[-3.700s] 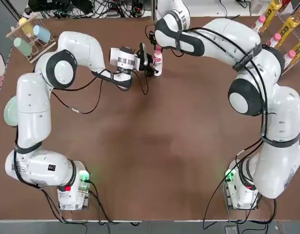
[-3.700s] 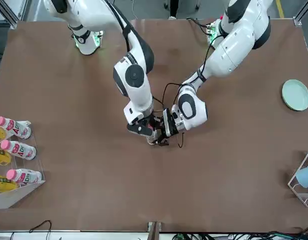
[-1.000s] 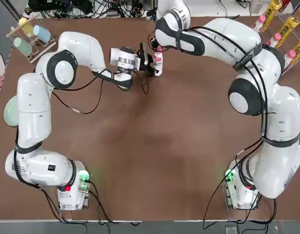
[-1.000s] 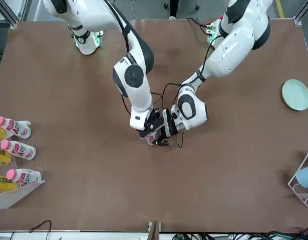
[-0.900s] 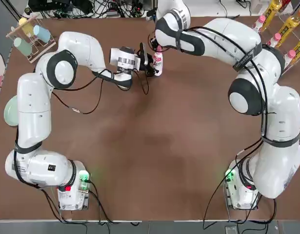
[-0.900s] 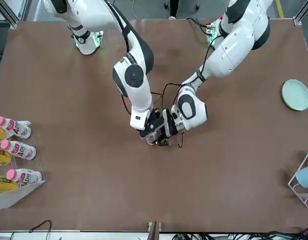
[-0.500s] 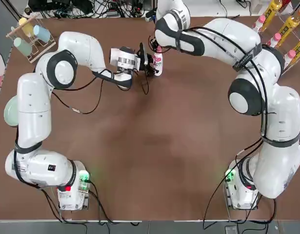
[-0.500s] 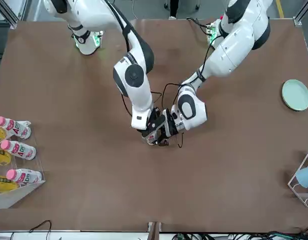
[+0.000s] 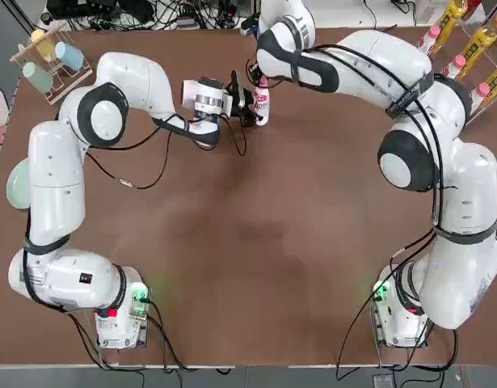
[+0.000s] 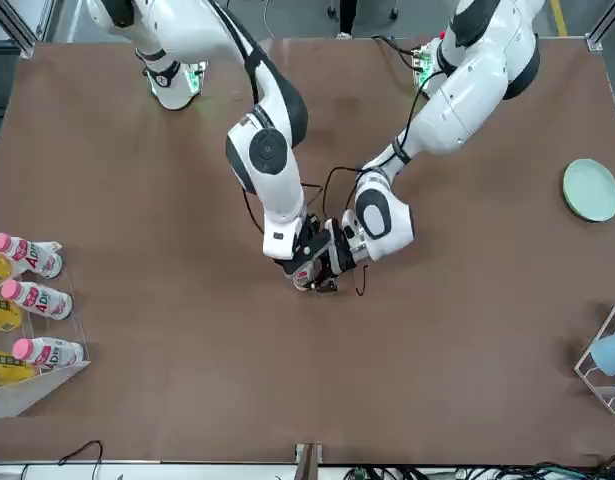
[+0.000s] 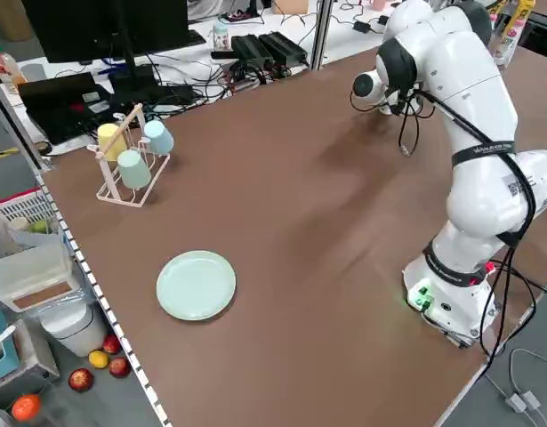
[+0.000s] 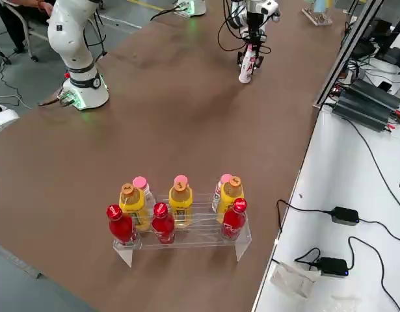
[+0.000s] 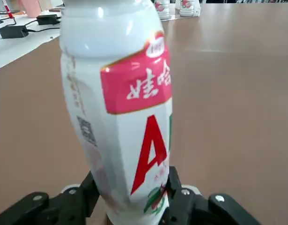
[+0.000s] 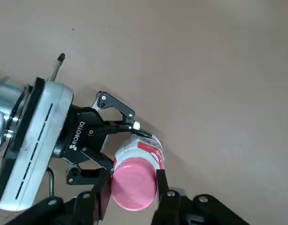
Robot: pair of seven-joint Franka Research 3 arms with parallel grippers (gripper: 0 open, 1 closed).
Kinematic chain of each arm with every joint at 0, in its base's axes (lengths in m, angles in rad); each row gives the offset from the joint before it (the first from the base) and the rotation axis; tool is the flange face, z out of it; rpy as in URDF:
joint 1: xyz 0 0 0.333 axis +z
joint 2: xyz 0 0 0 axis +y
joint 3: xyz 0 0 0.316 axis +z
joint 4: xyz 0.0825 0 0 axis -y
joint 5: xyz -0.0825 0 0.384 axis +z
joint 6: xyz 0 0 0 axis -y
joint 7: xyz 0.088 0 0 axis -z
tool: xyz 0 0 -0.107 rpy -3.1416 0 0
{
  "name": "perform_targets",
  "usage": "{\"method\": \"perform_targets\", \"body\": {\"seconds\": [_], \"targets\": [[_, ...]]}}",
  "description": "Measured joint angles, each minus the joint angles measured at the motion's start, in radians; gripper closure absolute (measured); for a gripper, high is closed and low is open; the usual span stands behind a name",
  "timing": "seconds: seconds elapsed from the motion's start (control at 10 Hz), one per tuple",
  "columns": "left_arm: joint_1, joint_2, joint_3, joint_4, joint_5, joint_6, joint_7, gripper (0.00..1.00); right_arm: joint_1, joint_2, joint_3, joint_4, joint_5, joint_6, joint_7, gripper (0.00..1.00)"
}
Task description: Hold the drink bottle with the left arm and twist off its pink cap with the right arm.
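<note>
Cap (image 14: 133, 183) clamped by right gripper (image 14: 132, 187); left gripper (image 13: 129, 197) grips bottle (image 13: 120, 112), base hidden.

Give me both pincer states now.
Left pincer: shut on the drink bottle, low on its body.
Right pincer: shut on the pink cap.

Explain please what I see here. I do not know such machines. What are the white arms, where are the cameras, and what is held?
Two white robot arms stand at a brown table. Cameras look from overhead, from across the table, from both sides, and from each wrist. The left gripper is shut on the drink bottle, low on its body, holding it upright. The right gripper comes from above and is shut on the pink cap. Elsewhere lie a green plate, a rack of cups and a clear rack of bottles.
</note>
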Motion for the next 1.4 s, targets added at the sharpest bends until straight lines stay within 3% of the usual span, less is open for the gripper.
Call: {"method": "perform_targets", "body": {"seconds": [1.4], "targets": [[-0.001, 0.000, 0.021, 0.018, -0.039, -0.001, 0.009, 0.40, -0.010, 0.000, -0.002, 0.009, 0.000, -0.009, 0.000, 0.54]]}}
